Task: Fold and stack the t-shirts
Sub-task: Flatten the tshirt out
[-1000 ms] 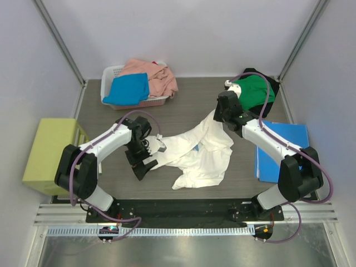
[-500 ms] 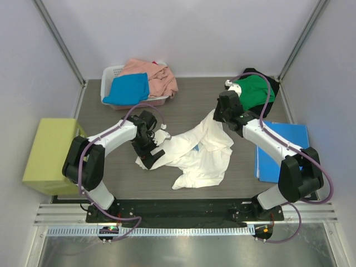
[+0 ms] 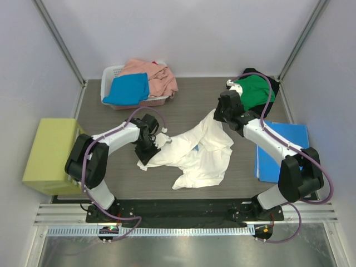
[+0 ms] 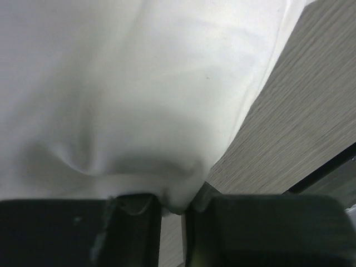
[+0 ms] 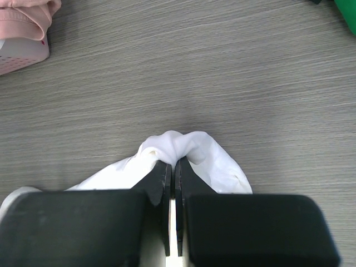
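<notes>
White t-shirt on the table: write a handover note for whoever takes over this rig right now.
Pincers: left pincer closed on the white t-shirt's left edge; right pincer shut on a bunched fold at its far side.
Things: white t-shirt crumpled mid-table; bright blue t-shirt and salmon pink t-shirt in the white basket.
Done, apparently: green t-shirt stacked on black t-shirt, far right.
Left: fold white, blue, pink; stack.

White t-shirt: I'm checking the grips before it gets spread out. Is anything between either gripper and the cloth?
Nothing visible. The left gripper and the right gripper each pinch the white t-shirt directly.
</notes>
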### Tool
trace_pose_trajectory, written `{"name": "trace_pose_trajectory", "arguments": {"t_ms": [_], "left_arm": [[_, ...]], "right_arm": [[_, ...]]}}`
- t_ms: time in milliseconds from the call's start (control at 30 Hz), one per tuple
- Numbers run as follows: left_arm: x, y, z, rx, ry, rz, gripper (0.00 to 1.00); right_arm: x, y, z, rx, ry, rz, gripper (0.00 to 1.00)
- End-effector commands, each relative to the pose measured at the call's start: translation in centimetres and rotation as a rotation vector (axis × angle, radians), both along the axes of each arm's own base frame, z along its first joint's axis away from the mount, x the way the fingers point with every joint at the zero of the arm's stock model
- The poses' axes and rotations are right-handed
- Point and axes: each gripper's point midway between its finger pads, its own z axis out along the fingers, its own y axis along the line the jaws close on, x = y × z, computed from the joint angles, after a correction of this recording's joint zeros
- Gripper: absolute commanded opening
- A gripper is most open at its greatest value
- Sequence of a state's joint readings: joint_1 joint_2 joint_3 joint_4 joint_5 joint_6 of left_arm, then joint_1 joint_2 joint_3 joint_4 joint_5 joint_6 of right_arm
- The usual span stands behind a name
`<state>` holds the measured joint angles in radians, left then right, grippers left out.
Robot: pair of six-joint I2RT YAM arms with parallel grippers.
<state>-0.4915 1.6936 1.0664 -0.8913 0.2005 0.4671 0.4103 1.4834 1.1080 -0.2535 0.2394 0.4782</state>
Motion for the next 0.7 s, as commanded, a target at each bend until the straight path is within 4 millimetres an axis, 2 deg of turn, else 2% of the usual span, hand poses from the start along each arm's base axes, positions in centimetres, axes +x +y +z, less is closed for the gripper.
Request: {"name": "trace_pose_trajectory", "arguments": {"t_ms": [0,233,300,333,367,433,467,500,567,633,667], "left_arm": [[1.6,-0.2,1.0,0.013,-0.067,0.008,0.0],[3.9,0.3,3.7,0.04,-0.157,0.017,0.0],[5.2,0.7,5.8,0.036,-0.198,0.03,0.0],[5.9,0.8,6.8,0.025,-0.22,0.04,0.0],[7.1,1.3,9.1,0.01,-0.255,0.06,0.0],[8.4,1.9,11.7,-0.01,-0.303,0.092,0.0],[9.2,2.4,14.4,-0.036,-0.342,0.113,0.0],[9.3,2.7,15.7,-0.043,-0.357,0.121,0.0],[8.7,3.3,18.8,-0.059,-0.389,0.129,0.01],[7.4,3.9,20.2,-0.047,-0.391,0.119,0.08],[6.8,4.2,21.6,-0.056,-0.423,0.112,0.1]], "right_arm": [[1.1,0.6,3.5,0.06,-0.099,-0.003,0.01],[1.1,0.5,4.4,0.059,-0.115,0.004,0.01],[1.0,0.5,5.0,0.059,-0.123,0.007,0.01],[0.9,0.4,5.3,0.058,-0.129,0.008,0.01],[0.8,0.3,6.2,0.061,-0.149,0.011,0.01],[0.3,0.1,7.2,0.067,-0.166,0.014,0.01],[-0.3,0.0,8.2,0.077,-0.182,0.019,0.01],[-0.7,-0.1,8.9,0.083,-0.194,0.021,0.01],[-2.3,-0.5,10.9,0.109,-0.229,0.033,0.01],[-3.7,-0.8,12.3,0.137,-0.253,0.04,0.01],[-4.7,-0.9,12.7,0.147,-0.254,0.055,0.01]]}}
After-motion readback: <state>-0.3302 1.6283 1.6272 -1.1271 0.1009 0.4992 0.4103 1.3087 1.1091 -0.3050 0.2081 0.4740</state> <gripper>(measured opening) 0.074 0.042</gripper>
